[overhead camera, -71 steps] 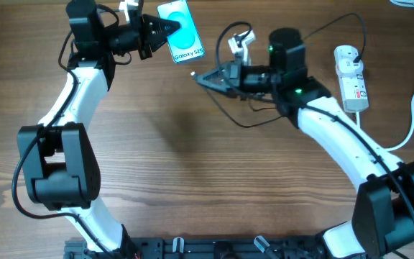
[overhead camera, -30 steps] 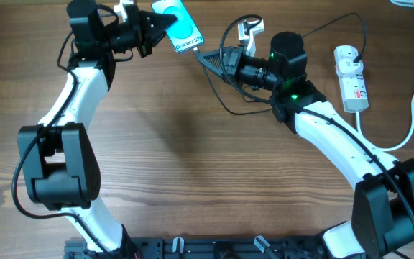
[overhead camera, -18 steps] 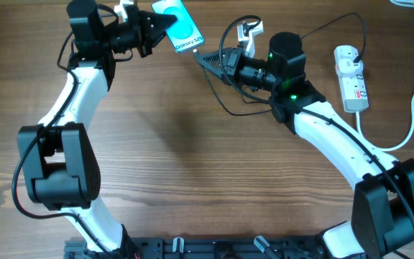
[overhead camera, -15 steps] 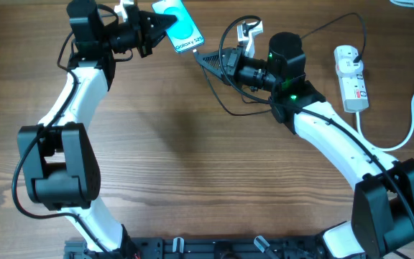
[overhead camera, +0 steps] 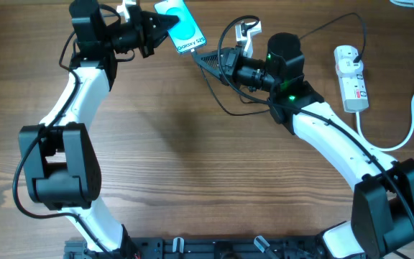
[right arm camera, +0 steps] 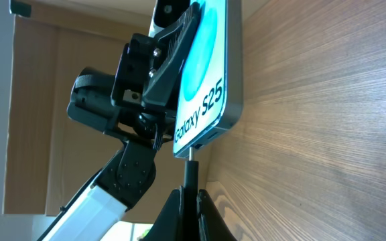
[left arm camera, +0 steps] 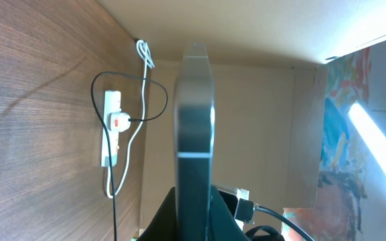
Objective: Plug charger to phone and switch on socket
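My left gripper [overhead camera: 162, 27] is shut on the phone [overhead camera: 180, 27] and holds it above the table's far edge, teal screen up. In the left wrist view the phone [left arm camera: 194, 120] shows edge-on between the fingers [left arm camera: 169, 217]. My right gripper [overhead camera: 201, 57] is shut on the charger plug [right arm camera: 190, 171], just right of the phone's lower end. In the right wrist view the plug's metal tip meets the bottom edge of the phone [right arm camera: 203, 87]; how deep it sits I cannot tell. The black cable [overhead camera: 225, 108] loops under the right arm. The white socket [overhead camera: 352, 79] lies at the far right.
A thick white cord [overhead camera: 410, 122] runs from the socket along the right edge of the wooden table [overhead camera: 192, 165]. A thin black cable [overhead camera: 322, 29] arcs from the socket toward the right arm. The socket also shows in the left wrist view [left arm camera: 111, 127].
Since 2.4 s ago the left gripper turned the phone, and the right gripper moved up and left, bringing the plug to the phone's lower end. Almost no movement in the last second.
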Tool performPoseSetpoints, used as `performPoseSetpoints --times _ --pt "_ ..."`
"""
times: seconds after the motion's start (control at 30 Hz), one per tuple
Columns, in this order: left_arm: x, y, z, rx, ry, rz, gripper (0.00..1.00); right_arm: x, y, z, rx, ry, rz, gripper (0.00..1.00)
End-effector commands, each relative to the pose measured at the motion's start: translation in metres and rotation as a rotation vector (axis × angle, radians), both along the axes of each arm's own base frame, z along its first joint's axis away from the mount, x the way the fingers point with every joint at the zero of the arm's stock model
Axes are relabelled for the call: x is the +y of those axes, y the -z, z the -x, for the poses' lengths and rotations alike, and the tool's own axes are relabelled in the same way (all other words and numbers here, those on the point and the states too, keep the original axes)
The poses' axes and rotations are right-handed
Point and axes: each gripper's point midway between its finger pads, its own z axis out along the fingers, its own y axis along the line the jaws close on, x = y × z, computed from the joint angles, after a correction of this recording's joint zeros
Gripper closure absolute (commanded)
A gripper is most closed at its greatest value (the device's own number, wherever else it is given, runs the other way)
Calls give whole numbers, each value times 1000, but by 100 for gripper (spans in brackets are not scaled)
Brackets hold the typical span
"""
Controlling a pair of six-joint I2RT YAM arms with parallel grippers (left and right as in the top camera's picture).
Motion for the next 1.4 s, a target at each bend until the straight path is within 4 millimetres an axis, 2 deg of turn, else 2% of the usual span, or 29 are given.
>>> performPoseSetpoints --times 0.0,0.1,0.17,0.27,0.83,1.37 --pt "-3 -9 5 -30 30 5 96 -3 8 -6 53 61 11 96" --pt "-3 -13 4 -56 30 5 96 -4 12 -8 65 72 19 96" --pt "-3 -13 4 -57 30 5 96 -4 8 -9 47 74 9 96" --pt "-3 -12 3 -57 25 4 96 0 -1 -4 29 38 -19 96" --pt "-1 -12 1 -57 12 2 96 5 -3 9 65 -42 -47 96" --pt "-1 -13 5 -57 33 6 96 -2 0 -5 57 40 -31 96"
